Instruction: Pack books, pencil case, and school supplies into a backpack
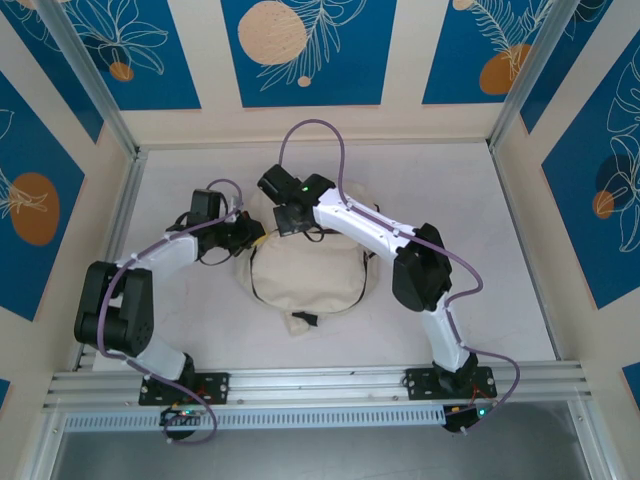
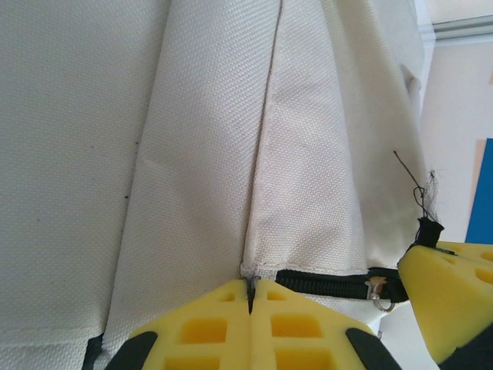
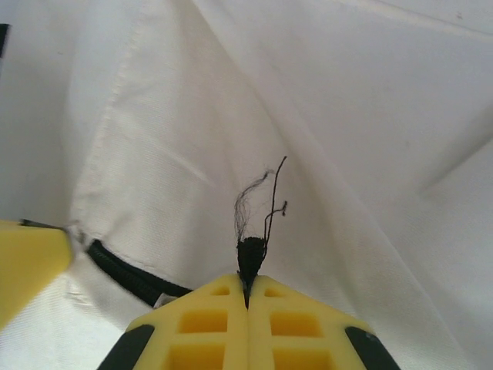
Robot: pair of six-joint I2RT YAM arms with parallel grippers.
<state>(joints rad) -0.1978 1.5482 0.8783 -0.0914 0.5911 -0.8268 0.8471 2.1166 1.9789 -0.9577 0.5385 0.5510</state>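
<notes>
Pale, matte table (image 1: 480, 250), bounded by aluminium rails (image 1: 320, 378) along the left, right and near edges. Carries a cream-white backpack (image 1: 305, 280) around the middle, a little left of centre. Rests slumped and soft on the surface, rounded in outline, with a black zipper (image 1: 330, 309) curving along the near side and a small black tab (image 1: 305, 320) at the middle of the near edge.

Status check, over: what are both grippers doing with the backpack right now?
Left gripper shut on cream-white fabric backpack, at a seam. Right gripper shut on frayed black zipper pull cord. Black zipper runs between them; nothing blocking.
</notes>
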